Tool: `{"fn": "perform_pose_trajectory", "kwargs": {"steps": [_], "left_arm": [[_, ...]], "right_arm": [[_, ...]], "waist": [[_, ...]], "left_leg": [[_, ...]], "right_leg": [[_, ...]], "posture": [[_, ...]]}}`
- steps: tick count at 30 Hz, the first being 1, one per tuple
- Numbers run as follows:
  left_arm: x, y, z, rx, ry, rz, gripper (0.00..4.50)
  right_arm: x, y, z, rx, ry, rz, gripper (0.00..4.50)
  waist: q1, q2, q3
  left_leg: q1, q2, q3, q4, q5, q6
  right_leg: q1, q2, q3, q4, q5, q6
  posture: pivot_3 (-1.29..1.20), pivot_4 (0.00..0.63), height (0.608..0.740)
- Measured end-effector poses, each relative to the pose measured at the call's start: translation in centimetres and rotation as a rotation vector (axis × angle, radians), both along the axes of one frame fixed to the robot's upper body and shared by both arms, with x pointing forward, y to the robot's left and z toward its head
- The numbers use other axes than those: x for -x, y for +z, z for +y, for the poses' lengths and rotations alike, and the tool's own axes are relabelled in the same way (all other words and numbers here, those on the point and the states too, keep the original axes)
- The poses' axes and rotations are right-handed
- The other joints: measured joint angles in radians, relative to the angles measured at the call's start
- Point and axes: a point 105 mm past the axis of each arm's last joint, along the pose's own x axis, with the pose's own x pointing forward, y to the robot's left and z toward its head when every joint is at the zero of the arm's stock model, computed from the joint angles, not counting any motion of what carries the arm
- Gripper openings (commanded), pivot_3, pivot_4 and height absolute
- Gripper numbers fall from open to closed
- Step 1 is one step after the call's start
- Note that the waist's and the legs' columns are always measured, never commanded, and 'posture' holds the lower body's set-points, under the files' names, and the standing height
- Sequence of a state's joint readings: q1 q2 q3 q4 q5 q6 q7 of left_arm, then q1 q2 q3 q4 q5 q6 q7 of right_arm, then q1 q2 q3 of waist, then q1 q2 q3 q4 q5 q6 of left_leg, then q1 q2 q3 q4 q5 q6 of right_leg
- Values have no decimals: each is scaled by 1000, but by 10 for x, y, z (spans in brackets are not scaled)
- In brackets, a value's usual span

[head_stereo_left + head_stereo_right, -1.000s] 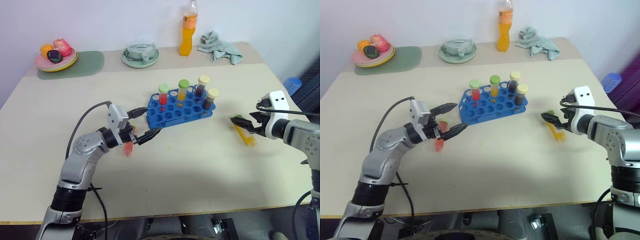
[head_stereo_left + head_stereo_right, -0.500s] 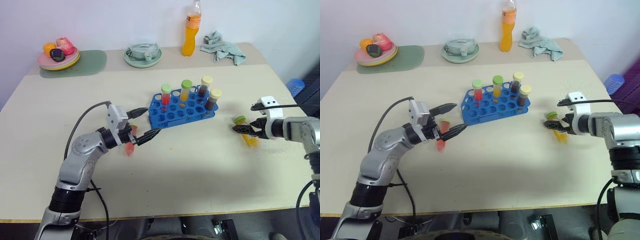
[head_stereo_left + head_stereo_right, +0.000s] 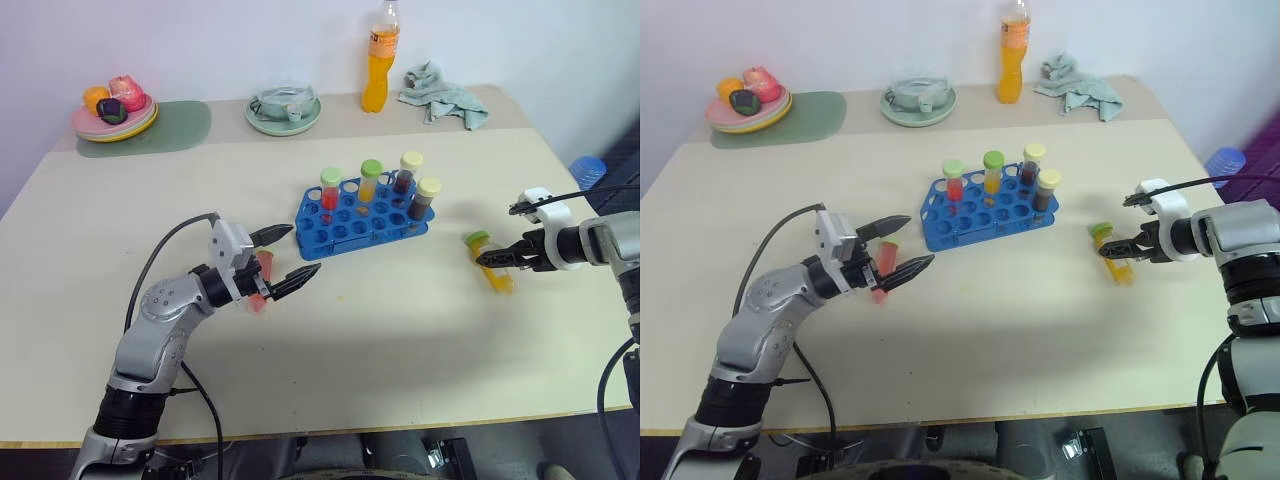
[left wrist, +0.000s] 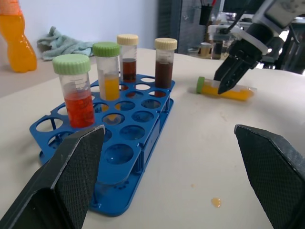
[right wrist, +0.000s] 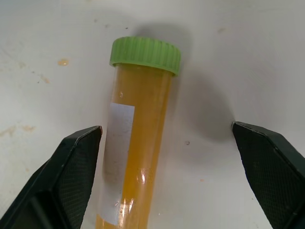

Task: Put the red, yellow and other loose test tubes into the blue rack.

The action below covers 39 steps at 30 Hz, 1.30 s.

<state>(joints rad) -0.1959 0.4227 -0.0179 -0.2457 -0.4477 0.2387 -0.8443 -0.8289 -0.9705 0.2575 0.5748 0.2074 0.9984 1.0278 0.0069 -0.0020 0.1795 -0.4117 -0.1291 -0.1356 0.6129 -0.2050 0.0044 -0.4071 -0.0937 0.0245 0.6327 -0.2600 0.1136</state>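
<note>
Four capped tubes stand in the blue rack (image 3: pixel 362 217); the yellow tube (image 5: pixel 131 143) lies on the worktop (image 3: pixel 400 320), between the right tool's (image 3: pixel 487 259) spread fingers, untouched. Left tool (image 3: pixel 277 259) gapes, empty, over the red tube (image 3: pixel 260 282). Step: grasping yellow; next, close squarely mid-barrel.

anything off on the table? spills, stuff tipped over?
Two tubes lie flat outside the blue rack: the yellow tube under the right gripper, and the red tube by the left gripper. Small orange drops spot the table near the yellow tube.
</note>
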Motion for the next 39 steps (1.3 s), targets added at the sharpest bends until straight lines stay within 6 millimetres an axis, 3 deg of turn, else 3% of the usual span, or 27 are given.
{"fn": "perform_pose_trajectory", "kwargs": {"steps": [3, 5, 10, 14, 16, 19, 23, 27, 31, 39], "left_arm": [[0, -2, 0, 6, 3, 3, 4500], [1, -3, 1, 6, 4, 6, 4500], [2, -7, 2, 9, 5, 12, 4500], [2, -7, 3, 7, 6, 11, 4500], [1, -8, 4, 4, 11, 13, 4500], [2, -9, 5, 3, 16, 15, 4500], [2, -10, 7, -1, 20, 20, 4500], [0, -7, 6, -1, 15, 13, 4500], [-4, -3, 5, -2, 13, 3, 4500], [-9, 5, 3, 7, 3, -4, 4500]], "right_arm": [[-3, -2, 11, 6, 43, 19, 1537], [-4, -4, 17, 2, 57, 29, 800], [-9, -4, 29, 42, 104, 3, 800], [0, -4, 43, 57, 219, -62, 800], [11, 0, 64, -9, 350, -127, 800], [44, 4, 102, -122, 563, -213, 800], [56, 19, 135, -257, 643, -411, 800], [40, 46, 173, -468, 521, -776, 800], [23, 57, 184, -538, 372, -994, 800], [-21, 39, 178, -503, 92, -1195, 800]], "waist": [[-3, -1, 0], [-4, -2, -1], [-23, -5, -3], [-21, -5, -3], [-18, -4, -2], [-12, -4, -2], [-8, -4, -2], [-3, -4, -2], [6, -4, -2], [-4, -3, -2]], "left_leg": [[0, 0, 0, 0, 0, 0], [0, 1, 0, 0, 0, 0], [0, 1, 0, 0, 0, -1], [0, 4, -1, -1, -2, -3], [0, 5, -1, -1, -3, -4], [-1, 5, -1, 0, -4, -4], [0, 5, -1, 2, -5, -4], [1, 6, -1, 2, -4, -5], [1, 5, -1, 1, -3, -5], [2, 6, -1, 0, -2, -7]], "right_leg": [[0, 0, 0, 0, 0, 0], [0, 1, 0, 0, 0, 0], [0, 1, 0, 0, 0, 0], [-1, 4, 0, 0, 1, 1], [-2, 5, 0, 0, 0, 0], [-2, 5, 0, 0, 0, 0], [-1, 5, 1, 0, 1, 0], [0, 6, 1, 1, 1, -1], [-1, 6, 1, 1, 2, -1], [-3, 10, 1, 4, 2, -2]], "posture": [[0, 150, 740], [0, 150, 740], [0, 150, 740], [0, 150, 740], [0, 150, 740], [0, 150, 740], [0, 150, 740], [0, 150, 740], [0, 150, 740], [0, 150, 740]]}}
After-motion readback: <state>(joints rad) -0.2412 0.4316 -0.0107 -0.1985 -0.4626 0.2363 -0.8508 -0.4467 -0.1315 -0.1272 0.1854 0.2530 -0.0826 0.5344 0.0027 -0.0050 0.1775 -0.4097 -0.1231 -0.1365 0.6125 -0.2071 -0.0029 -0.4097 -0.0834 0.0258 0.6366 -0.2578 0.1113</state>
